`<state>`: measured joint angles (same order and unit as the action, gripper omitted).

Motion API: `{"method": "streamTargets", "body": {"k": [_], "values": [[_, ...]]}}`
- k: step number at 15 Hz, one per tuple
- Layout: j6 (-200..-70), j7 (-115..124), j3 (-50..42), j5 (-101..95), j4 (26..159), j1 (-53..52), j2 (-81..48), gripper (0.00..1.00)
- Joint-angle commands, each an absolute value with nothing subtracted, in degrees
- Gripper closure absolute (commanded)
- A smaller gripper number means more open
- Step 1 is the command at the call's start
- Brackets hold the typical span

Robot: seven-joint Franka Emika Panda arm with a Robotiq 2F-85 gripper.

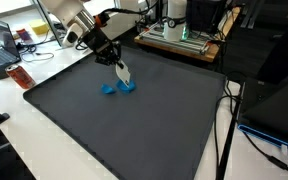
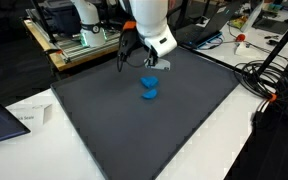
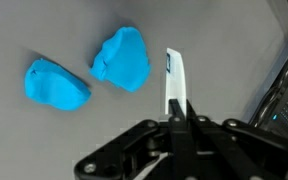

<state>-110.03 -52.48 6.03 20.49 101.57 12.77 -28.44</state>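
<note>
Grey mat: tool clamps flat white piece beside blue lump.

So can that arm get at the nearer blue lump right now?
Probably yes: the nearer blue lump lies close beside the gripper on the mat, nothing between. But the jaws are shut on a white strip, so nudging, not grasping.

Bright even room light, soft shadows; frames small, slightly blurry.
</note>
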Motion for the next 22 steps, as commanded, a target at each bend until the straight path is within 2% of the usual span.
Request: {"method": "streamTargets", "body": {"k": [1,22], "values": [[-107.6,-55.9,5.8,23.6,100.8,14.1,-29.3,0.99],[-119.5,-61.7,0.8,51.7,114.5,17.9,-28.5,0.99]]}}
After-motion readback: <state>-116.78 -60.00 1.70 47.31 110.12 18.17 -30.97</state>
